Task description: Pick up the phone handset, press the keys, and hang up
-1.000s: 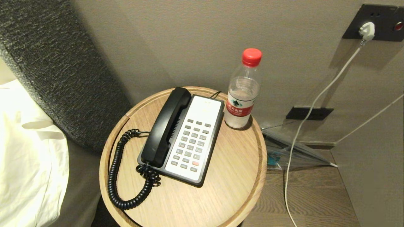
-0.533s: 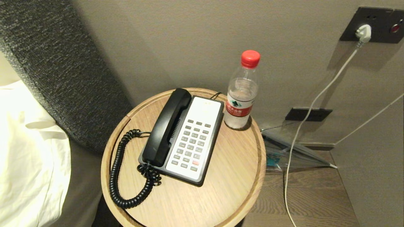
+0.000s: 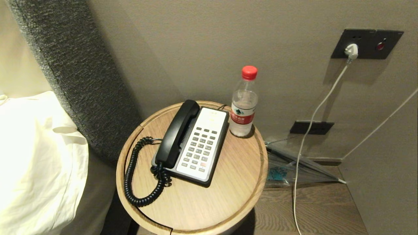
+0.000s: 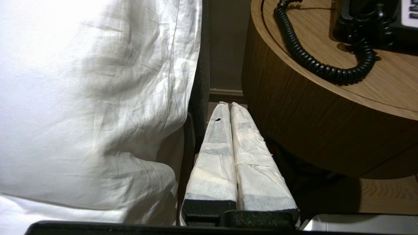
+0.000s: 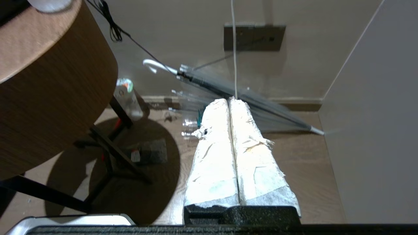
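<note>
A round wooden side table (image 3: 225, 182) stands in a bedroom corner between a bed with white bedding (image 3: 36, 163) and a beige wall. On it the phone handset (image 3: 176, 133) lies in its cradle along one side of the phone base (image 3: 215, 163), with the keys (image 3: 200, 147) on the white faceplate beside it and the coiled cord (image 3: 134, 176) looping over the wood.

The left gripper (image 4: 230, 106) hangs low beside the table's edge, jaws pressed together on nothing; the handset is above and well ahead of them. The right gripper (image 5: 228, 101), likewise clenched and empty, points at the floor on the table's far side, with a folded umbrella (image 5: 228, 94) lying past its tips.

The handset looks light, rigid and smooth, so probably a little slippery; its narrow middle bar between the blocky ends seems the best place to grip. The cord will likely tug as it lifts.

A plastic water bottle (image 3: 243, 107) with a red cap stands just beside the base; how full it is I cannot tell.
</note>
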Motion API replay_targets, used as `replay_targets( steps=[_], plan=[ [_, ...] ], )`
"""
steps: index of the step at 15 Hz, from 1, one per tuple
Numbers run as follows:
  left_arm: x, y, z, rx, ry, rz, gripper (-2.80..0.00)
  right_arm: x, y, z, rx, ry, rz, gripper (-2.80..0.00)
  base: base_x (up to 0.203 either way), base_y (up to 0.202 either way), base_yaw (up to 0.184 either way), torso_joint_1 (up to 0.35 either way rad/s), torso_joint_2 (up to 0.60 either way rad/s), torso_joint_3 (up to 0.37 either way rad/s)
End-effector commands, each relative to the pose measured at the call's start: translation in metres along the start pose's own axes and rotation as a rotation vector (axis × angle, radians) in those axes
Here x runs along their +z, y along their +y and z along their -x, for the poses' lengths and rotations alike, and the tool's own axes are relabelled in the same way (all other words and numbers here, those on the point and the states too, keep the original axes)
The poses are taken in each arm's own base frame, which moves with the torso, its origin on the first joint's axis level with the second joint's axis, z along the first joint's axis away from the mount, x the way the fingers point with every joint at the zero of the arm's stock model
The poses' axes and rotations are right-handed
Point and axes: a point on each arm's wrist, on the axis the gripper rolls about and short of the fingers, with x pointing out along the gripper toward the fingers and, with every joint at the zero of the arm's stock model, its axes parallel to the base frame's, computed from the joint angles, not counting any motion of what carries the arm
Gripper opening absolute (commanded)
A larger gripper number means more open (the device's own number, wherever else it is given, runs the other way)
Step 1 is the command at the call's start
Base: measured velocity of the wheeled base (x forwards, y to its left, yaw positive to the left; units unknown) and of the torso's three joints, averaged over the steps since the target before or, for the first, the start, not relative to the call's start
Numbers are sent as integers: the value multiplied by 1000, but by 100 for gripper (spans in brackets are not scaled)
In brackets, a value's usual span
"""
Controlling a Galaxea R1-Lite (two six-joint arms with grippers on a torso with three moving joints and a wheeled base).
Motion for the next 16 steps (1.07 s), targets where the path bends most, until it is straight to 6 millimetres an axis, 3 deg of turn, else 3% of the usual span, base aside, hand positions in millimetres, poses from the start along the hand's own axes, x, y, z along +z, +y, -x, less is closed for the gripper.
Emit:
replay_targets(
  steps=[1,16],
  plan=[
    [0,0,0,0,1,1,-280,-1,0,1,0,-12,0,-280,0,0,0,-1,4,207],
    [0,0,0,0,0,3,-280,-1,0,1,0,-10,0,-280,0,0,0,3,1,201]
  ],
)
